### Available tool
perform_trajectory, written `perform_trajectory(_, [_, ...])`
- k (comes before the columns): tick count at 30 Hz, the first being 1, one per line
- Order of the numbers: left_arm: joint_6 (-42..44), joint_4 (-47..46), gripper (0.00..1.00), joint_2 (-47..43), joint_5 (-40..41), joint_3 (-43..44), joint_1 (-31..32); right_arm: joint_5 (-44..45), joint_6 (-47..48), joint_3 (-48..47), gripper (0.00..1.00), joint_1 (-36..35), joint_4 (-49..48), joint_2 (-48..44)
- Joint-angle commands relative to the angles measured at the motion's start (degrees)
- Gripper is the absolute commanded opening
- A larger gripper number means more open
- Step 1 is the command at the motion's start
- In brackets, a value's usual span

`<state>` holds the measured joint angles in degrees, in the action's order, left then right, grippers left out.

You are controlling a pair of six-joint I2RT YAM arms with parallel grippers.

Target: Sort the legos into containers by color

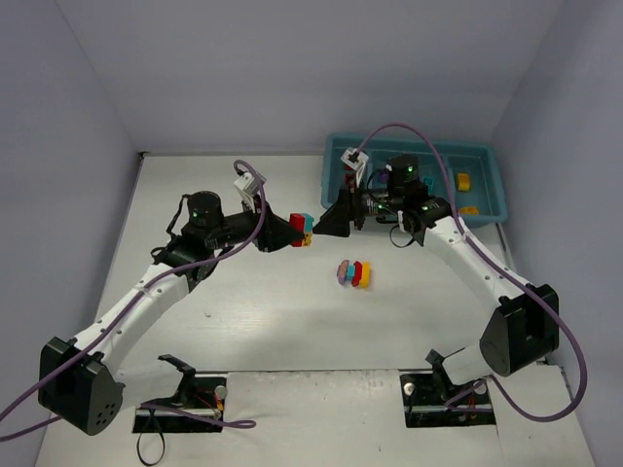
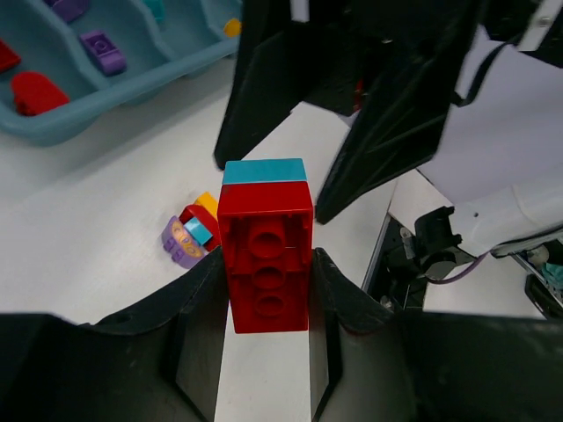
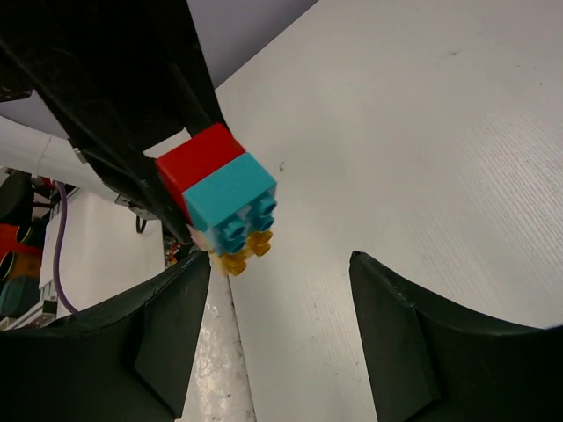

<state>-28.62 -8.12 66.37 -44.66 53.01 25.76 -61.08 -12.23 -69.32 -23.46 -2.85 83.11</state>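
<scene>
My left gripper [image 1: 282, 232] is shut on a stacked brick [image 1: 302, 230] with a red part, a cyan part and a yellow part, held above the table. In the left wrist view the red brick [image 2: 266, 260] sits between my fingers with the cyan end [image 2: 264, 170] forward. My right gripper [image 1: 333, 220] is open and empty, facing that stack from the right, close to its cyan end [image 3: 230, 200]. A second multicoloured stack [image 1: 354, 273] lies on the table below them. The teal tray [image 1: 484, 151] stands at the back right and holds sorted bricks.
In the left wrist view the tray [image 2: 97, 123] shows red [image 2: 33, 90] and purple [image 2: 102, 50] bricks in separate compartments. Yellow bricks [image 1: 464, 181] lie in the tray's right end. The right arm reaches over the tray's left part.
</scene>
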Motion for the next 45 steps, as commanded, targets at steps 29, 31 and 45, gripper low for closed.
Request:
perform_trajectory(29, [-2.05,-19.13,0.00,2.98,-14.40,3.59,-2.03,-10.20,5.28,-3.01,0.19,-3.96,-3.56,1.53])
perform_trajectory(31, [-2.05,-19.13,0.00,2.98,-14.75,3.76,-2.12,-10.11,5.81,-2.75,0.06,-3.96,-3.39,1.27])
perform_trajectory(45, [-3.63,-19.04,0.00,2.45,-22.39,3.94,-6.51,-7.83,9.24,2.17,0.00,-2.11,-0.67,-1.46])
